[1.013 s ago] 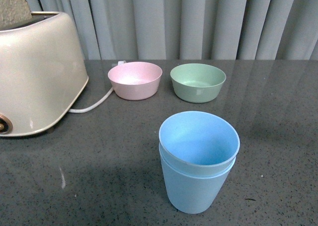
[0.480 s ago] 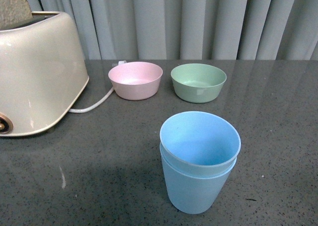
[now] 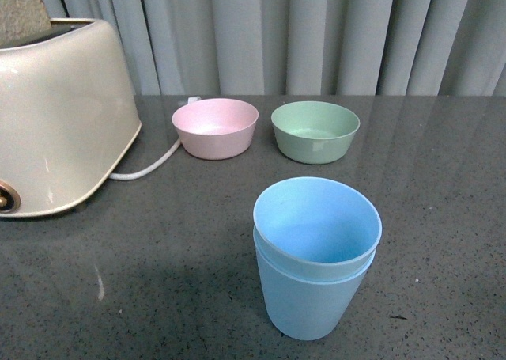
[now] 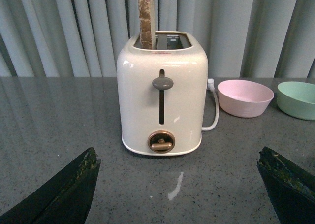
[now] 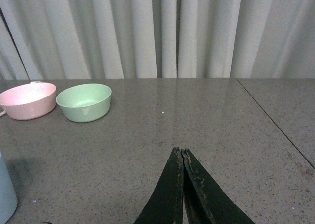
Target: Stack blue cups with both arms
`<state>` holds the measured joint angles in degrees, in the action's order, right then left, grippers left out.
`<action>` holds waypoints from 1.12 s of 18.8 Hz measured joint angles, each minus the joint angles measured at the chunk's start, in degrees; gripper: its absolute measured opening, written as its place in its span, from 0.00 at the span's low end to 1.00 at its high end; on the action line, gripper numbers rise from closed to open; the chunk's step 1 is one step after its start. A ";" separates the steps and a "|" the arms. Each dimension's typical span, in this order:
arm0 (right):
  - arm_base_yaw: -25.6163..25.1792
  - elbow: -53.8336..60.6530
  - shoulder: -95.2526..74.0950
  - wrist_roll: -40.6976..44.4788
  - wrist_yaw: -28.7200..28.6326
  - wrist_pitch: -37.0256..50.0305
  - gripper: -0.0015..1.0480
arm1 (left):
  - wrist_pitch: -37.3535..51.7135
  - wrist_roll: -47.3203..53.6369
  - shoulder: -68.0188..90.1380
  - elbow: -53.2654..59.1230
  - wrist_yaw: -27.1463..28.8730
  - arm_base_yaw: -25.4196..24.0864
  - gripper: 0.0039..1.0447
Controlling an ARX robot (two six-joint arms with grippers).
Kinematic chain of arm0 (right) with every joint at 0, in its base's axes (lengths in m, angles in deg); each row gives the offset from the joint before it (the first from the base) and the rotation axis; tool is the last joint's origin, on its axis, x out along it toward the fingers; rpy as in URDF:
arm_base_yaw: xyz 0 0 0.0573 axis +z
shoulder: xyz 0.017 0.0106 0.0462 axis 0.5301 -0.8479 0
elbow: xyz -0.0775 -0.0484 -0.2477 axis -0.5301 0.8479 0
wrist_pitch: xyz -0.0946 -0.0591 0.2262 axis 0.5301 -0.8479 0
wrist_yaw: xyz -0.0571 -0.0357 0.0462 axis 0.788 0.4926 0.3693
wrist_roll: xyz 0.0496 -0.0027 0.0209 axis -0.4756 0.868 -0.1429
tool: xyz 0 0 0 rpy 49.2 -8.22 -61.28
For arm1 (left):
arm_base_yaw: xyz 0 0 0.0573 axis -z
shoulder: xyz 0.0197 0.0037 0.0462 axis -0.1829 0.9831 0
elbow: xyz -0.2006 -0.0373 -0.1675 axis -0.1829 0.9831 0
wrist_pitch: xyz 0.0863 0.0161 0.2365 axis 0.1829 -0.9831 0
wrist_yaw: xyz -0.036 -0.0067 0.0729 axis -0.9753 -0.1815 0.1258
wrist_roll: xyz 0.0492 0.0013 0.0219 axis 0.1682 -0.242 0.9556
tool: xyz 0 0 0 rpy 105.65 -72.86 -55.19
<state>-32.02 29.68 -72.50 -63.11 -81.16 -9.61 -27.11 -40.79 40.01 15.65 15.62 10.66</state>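
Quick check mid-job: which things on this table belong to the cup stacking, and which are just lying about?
Part of the job:
- two light-blue tapered plastic cups, one nested inside the other

Just lying about:
- pink plastic bowl
- green plastic bowl
- cream toaster with a slice of bread in its slot

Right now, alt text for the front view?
Two blue cups stand nested, one inside the other, upright on a dark speckled table. Behind them sit a pink bowl and a green bowl; a cream toaster stands at far left. No arms in view.
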 joint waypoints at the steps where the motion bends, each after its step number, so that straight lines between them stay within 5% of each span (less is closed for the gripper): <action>1: 0.00 0.07 0.00 0.00 0.00 0.00 0.02 | 0.00 0.00 0.00 0.00 0.02 0.00 0.94; 21: 0.00 2.32 2.47 0.07 0.02 0.15 0.03 | 0.00 0.02 0.00 0.00 0.00 0.00 0.94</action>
<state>-32.02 32.00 -70.03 -63.04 -81.14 -9.46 -27.11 -40.77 40.01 15.65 15.62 10.66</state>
